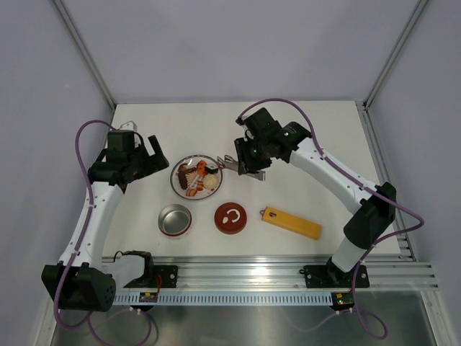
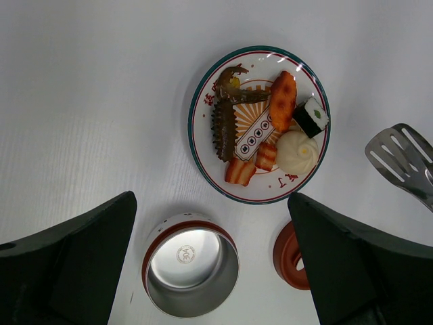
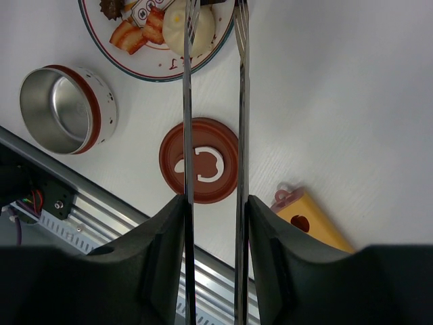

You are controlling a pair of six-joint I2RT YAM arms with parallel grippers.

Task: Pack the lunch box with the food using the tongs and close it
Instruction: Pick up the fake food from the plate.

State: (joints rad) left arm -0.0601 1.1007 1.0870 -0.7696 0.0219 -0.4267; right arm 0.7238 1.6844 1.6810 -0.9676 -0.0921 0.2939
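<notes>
The open lunch box (image 1: 175,220) sits on the bench (image 1: 302,144), with its lid (image 1: 230,218) beside it. Farther back, the food (image 2: 283,101) lies on a plate (image 2: 203,145). The right fingers (image 3: 155,257) squeeze the tongs (image 2: 399,152), whose tips are by the plate's edge. The left fingers (image 2: 67,257) are spread wide and empty.

A white table (image 1: 310,133) with a faintly grained matte top fills the middle of the scene, closed in at the back and on both sides by plain pale grey walls (image 1: 238,43) that meet at slanting aluminium posts (image 1: 83,50). Along the table's near edge runs a ribbed aluminium rail (image 1: 252,268), and below it lies a strip of dull grey metal surface (image 1: 252,324). The light is soft and even, casting only faint, short shadows on the tabletop.
</notes>
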